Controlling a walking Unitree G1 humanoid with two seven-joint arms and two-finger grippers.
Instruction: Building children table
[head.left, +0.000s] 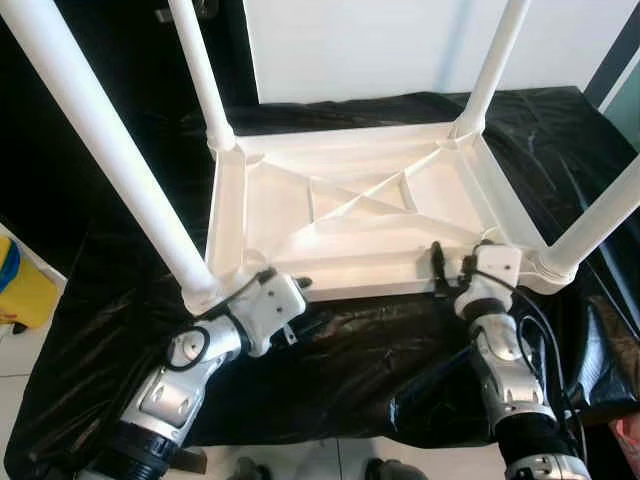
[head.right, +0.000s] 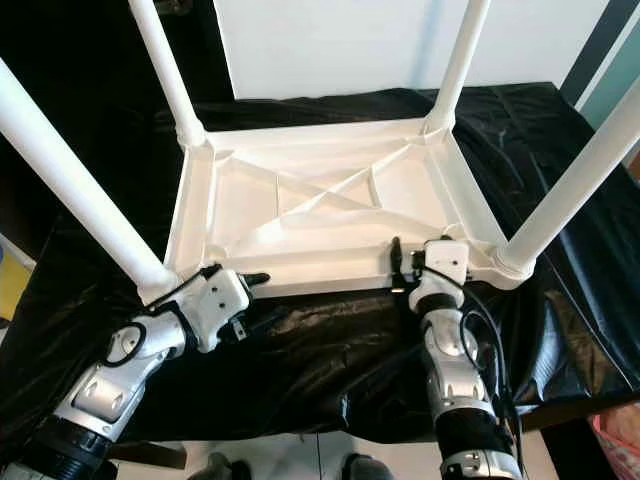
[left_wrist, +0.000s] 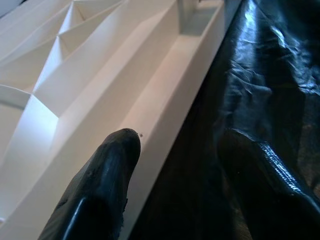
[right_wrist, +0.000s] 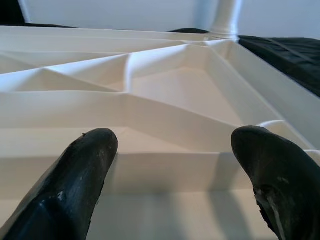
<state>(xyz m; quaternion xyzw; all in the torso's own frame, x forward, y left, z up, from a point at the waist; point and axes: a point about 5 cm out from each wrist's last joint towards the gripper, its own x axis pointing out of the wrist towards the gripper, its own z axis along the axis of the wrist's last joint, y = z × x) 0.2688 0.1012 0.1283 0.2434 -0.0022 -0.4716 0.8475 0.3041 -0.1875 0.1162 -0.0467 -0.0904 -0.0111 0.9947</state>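
The white plastic table (head.left: 350, 215) lies upside down on a black plastic sheet (head.left: 360, 350), its ribbed underside facing up and all four legs standing in their corner sockets. Near left leg (head.left: 105, 145) rises steeply past the camera, far left leg (head.left: 200, 70) behind it, far right leg (head.left: 495, 65) at the back corner, near right leg (head.left: 605, 215) leaning off toward the right edge.

Left gripper (head.left: 295, 300) sits at the table's near rim, just beside the near left corner. In the left wrist view its fingers (left_wrist: 107, 175) stand apart, one over the white rim, the other over the black sheet, so the rim's edge runs between them; nothing is clamped.

Right gripper (head.left: 450, 268) is at the near rim too, close to the near right corner. Its wrist view shows the fingers (right_wrist: 80, 170) spread wide over the rim, looking across the diagonal ribs to the far leg socket, gripping nothing.

Around it: a white panel (head.left: 380, 45) stands behind the table, a yellow and blue object (head.left: 20, 285) sits at the left on the pale floor (head.left: 20, 370), and something reddish (head.left: 625, 435) peeks in at the lower right. The near left leg crosses in front of much of the left side.
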